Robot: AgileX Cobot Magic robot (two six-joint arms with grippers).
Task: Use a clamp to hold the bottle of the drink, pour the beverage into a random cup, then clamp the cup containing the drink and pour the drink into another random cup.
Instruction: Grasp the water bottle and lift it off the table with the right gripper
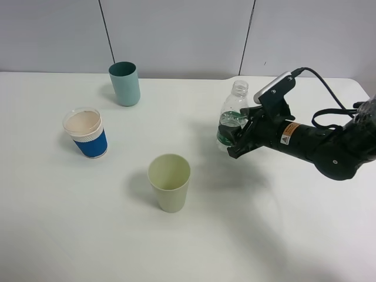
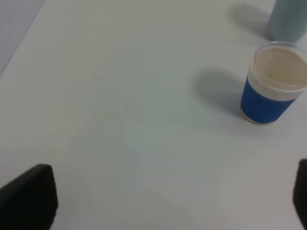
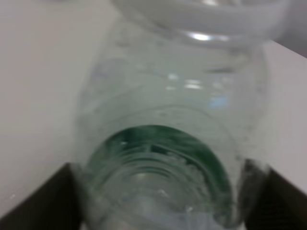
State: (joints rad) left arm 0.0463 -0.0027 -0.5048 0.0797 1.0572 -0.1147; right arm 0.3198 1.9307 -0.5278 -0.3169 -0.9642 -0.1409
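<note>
Exterior high, right claw: the right claw (image 1: pixel 236 140) is clamped round the green-label waist of the bottle (image 1: pixel 235 108), reaching in from the side.
Exterior high, bottle: upright, long axis vertical, neck up with no cap seen. Its base is hidden behind the claw, so I cannot tell whether it stands or is lifted.
Exterior high, way to the cups: the blue-sleeved paper cup (image 1: pixel 88 134) lies well apart from the held bottle, across the tabletop (image 1: pixel 282 235) on the left arm's side. The pale green cup (image 1: pixel 169 182) is nearer the bottle, and the teal tumbler (image 1: pixel 124 84) stands at the back.
Exterior high, count: one bottle, three cups, all upright and apart from each other, and one claw in this view.
Left wrist, left claw: the left claw (image 2: pixel 165 203) is spread wide and holds nothing, over bare tabletop. The paper cup stands ahead of it, untouched.
Right wrist, grip: the bottle fills the view, pressed by the claw on both sides.
Judgement: pouring likely needs the bottle carried leftward over a cup mouth before tilting.
</note>
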